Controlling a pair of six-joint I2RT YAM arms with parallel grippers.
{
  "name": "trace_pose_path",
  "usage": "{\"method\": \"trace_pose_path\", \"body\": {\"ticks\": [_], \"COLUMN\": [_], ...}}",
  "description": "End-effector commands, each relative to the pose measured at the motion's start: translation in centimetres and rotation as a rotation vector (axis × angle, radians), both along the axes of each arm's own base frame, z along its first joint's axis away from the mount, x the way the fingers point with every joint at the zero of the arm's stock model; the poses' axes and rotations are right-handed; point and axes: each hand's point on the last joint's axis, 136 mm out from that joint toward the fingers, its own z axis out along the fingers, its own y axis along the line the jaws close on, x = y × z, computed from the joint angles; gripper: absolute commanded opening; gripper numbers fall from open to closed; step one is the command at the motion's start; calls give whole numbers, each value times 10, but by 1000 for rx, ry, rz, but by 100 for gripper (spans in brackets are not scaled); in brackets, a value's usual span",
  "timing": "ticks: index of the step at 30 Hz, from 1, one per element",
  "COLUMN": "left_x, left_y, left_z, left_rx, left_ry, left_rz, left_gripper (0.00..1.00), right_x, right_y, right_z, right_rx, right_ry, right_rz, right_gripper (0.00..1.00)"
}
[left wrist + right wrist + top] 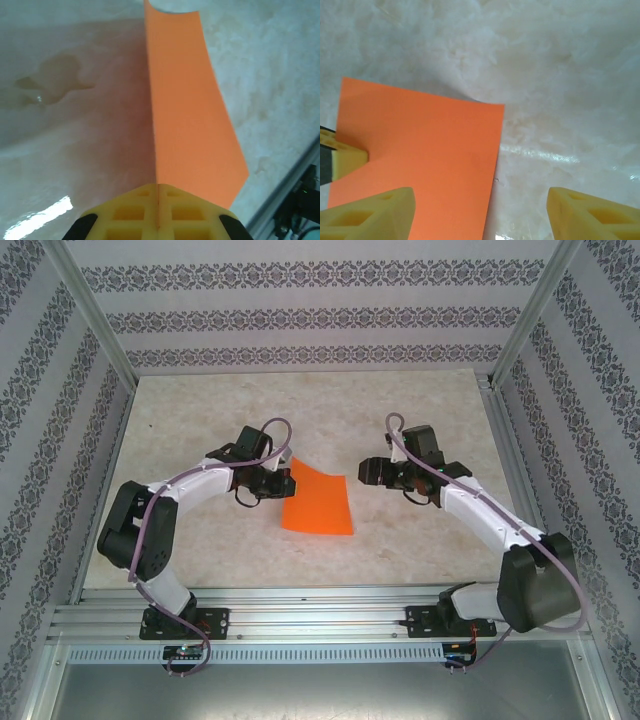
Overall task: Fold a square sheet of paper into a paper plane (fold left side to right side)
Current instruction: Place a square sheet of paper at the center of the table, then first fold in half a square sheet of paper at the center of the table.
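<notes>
1. Left claw (278, 480): clenched on the left edge of the square sheet of paper (320, 502), close to the middle of that edge.
2. Left wrist view: claw (158, 195) with jaws pressed together, orange sheet (192, 125) pinched between them and stretching away from the camera.
3. Right claw (372, 472): released, jaws wide apart, gripping nothing. Just right of the sheet, apart from it in the top view.
4. Right wrist view: claw (479, 202) straddling the sheet's edge, one jaw above the orange paper (420, 150), the other above bare table (570, 100).
5. Same view: left claw (345, 160) visible at the sheet's opposite edge, yellow finger on the paper.
6. Sheet location: mid table (200, 420), between both claws. Plain orange, no crease visible.
7. The pinched edge is off the table.
</notes>
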Motion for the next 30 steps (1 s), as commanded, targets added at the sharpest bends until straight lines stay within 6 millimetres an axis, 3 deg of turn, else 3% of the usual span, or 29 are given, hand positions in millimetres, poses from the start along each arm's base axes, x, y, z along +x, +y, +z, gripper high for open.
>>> {"method": "trace_pose_path", "body": {"ticks": [1,5,10,19,26,30], "left_x": [6,6,9,7,8,9], "left_y": [13,18,16,-6,-24,-30], "left_z": [-10,-20,-16,2,17,21], "left_rx": [101,142,127,-14,-138,-162], "left_ry": [7,25,20,31,39,38], "left_rz": [39,40,49,11,-12,-20], "left_gripper": [0,0,1,33,43,45], "right_x": [4,5,8,2,-2,2], "right_y": [18,55,84,82,79,82], "right_z": [-13,-34,-60,-111,-120,-113], "right_rx": [11,104,186,103,65,109], "right_ry": [14,79,156,283,310,286], "right_rz": [-16,-4,-20,-44,-35,-29], "right_gripper": [67,60,46,32,30,31]}}
